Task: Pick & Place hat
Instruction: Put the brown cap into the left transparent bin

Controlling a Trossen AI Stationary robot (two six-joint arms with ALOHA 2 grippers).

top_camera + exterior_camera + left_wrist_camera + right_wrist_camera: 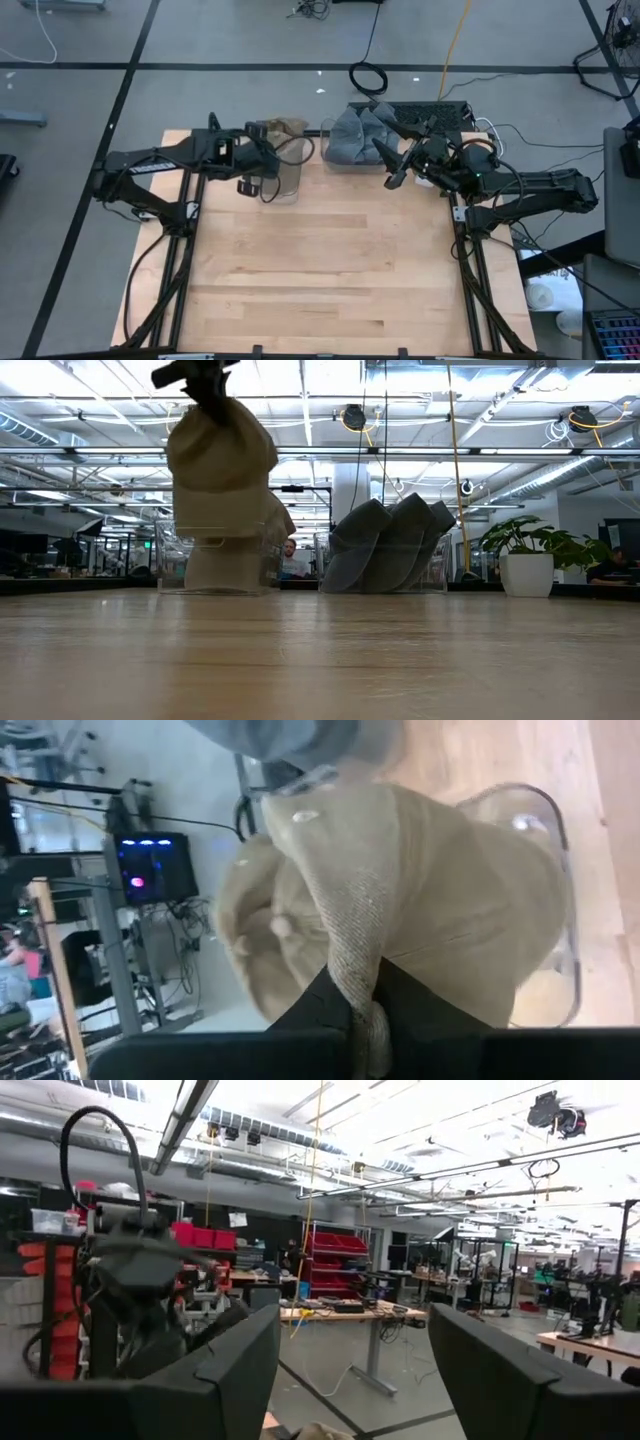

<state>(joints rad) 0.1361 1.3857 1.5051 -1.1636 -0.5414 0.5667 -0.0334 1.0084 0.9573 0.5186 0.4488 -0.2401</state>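
A tan hat (220,460) hangs from my left gripper (205,382) above a clear bin (172,565) near the table's far edge. Another tan hat (225,567) rests inside that bin. In the high view my left gripper (262,140) is over the bin (285,178), shut on the tan hat (287,127). Grey hats (362,133) lean together in a second clear bin (440,565) to the right. My right gripper (385,145) is open beside the grey hats, touching nothing; its fingers frame the room in its wrist view (350,1360). My left gripper (355,990) pinches a raised fold of the tan hat's cloth (350,955) between its two fingers, coming from above. The hat hangs below the fingers, lifted clear of the table, with its lower part (225,520) at the bin's rim.
Both clear bins stand along the table's far edge. The wooden table top (330,270) stretches bare toward the near edge. A black keyboard (440,110) and cables lie beyond the far edge. A potted plant (525,555) and people show in the room behind.
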